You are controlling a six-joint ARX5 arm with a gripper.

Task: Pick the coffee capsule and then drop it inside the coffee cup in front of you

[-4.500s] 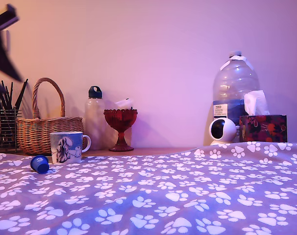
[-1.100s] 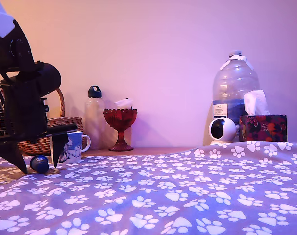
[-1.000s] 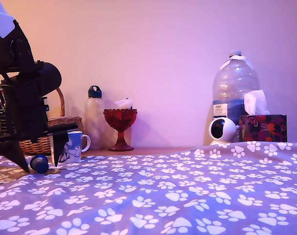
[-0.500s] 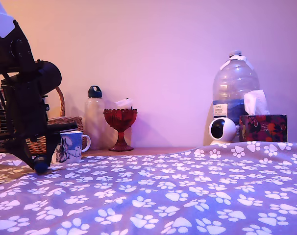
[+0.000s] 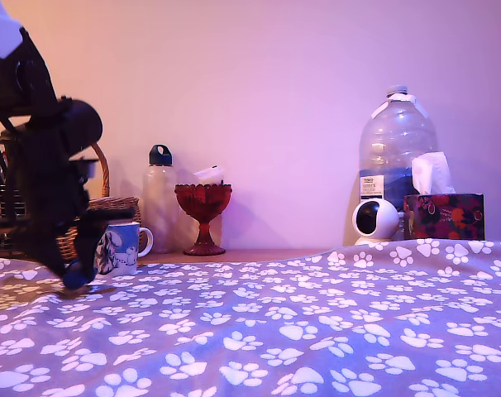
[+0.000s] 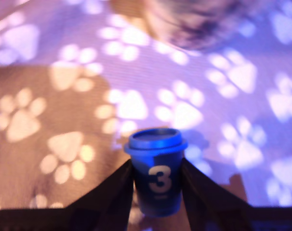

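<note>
From my station I see in the wrist view that the tool (image 6: pixel 156 185) is clamped on the coffee capsule (image 6: pixel 157 174): 2 dark fingers (image 6: pixel 118 190) press its sides, 1 on each side. The capsule is blue, it has a flanged rim and a pale numeral 3 on its body. Under it lies the paw-print cloth (image 6: pixel 64 96), purple with pale paws.

In the exterior view the arm (image 5: pixel 44 178) stands at the view's left, a dark shape, and the tool (image 5: pixel 75 275) is low above the cloth (image 5: pixel 317 322). The capsule itself I can barely see there, only a blue spot (image 5: pixel 75 277) at the tips; whether it touches the cloth I cannot tell.

The coffee cup (image 5: pixel 122 246), white with a dog picture, stands just beside the tool, on the exterior view's right of it, with the handle to the view's right. Behind are a wicker basket (image 5: pixel 110 211), a bottle with dark cap (image 5: pixel 159 198) and a red goblet (image 5: pixel 203 215). Far at the view's right are a big water jug (image 5: pixel 397 145), a small round camera (image 5: pixel 374 221) and a tissue box (image 5: pixel 443 215).
</note>
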